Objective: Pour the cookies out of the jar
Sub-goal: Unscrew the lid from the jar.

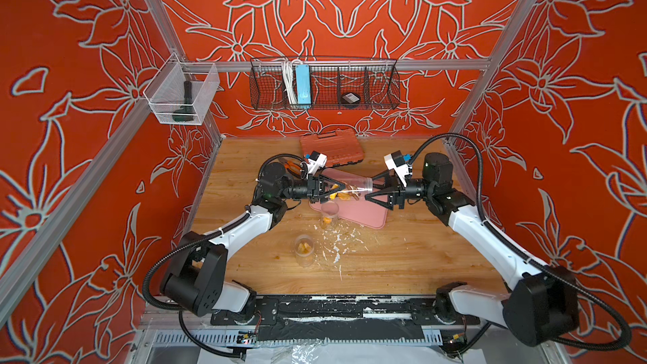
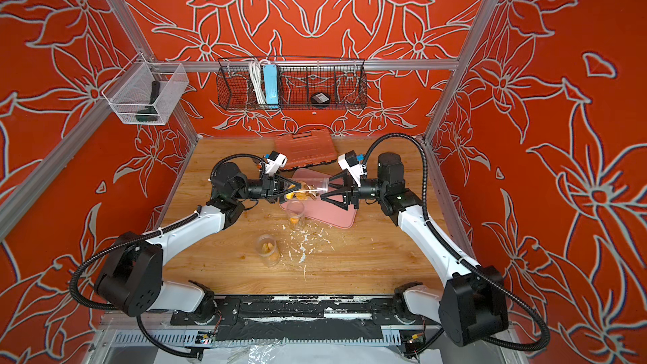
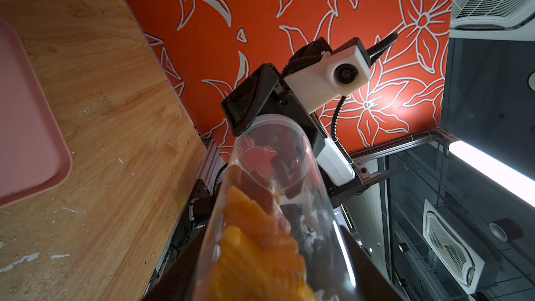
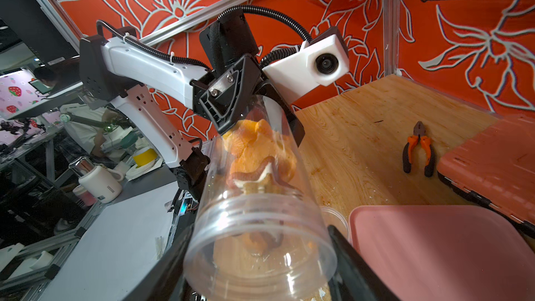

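A clear plastic jar (image 1: 352, 185) (image 2: 310, 187) lies level in the air over the pink tray (image 1: 367, 217) (image 2: 332, 217), held from both ends. My left gripper (image 1: 341, 190) (image 3: 275, 279) is shut on its base end, where the orange and tan cookies (image 1: 345, 195) (image 3: 254, 241) (image 4: 257, 146) are piled. My right gripper (image 1: 370, 188) (image 4: 257, 264) is shut on the jar's (image 4: 260, 227) threaded mouth end, one finger on each side. I cannot tell whether a clear lid is on it. No cookies lie on the tray.
Two more clear jars (image 1: 329, 215) (image 1: 304, 250) with orange pieces stand on the wooden table in front of the tray. White flecks (image 1: 338, 243) are scattered beside them. A red tool case (image 1: 331, 148) lies at the back, with orange-handled pliers (image 4: 418, 149) near it.
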### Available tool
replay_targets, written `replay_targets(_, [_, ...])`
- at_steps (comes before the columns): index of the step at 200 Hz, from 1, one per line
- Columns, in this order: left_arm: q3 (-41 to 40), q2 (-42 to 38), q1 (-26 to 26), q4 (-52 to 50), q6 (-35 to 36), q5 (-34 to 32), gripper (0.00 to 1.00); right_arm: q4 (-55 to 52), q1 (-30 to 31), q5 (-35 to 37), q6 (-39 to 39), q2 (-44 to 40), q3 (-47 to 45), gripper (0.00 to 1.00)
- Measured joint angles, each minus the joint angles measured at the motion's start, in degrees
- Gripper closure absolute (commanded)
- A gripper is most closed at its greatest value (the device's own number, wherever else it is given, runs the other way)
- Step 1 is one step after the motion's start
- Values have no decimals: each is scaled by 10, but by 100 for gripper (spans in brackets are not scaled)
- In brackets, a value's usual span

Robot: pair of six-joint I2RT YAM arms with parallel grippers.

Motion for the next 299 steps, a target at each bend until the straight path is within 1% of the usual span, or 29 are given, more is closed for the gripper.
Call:
replay_targets(30, [4, 0, 0, -2, -11, -3, 41, -3, -9, -28, 3, 16, 14, 43])
replay_targets(66, [4, 1, -2, -6, -18, -2, 41, -9, -14, -38, 6, 18, 14, 42])
replay_targets(210, [9, 2, -6, -17, -18, 2, 41, -29, -20, -45, -8, 14, 14, 39])
replay_targets(299, [13, 6, -6, -13, -16, 0, 41, 45, -21, -44, 40, 14, -5, 36])
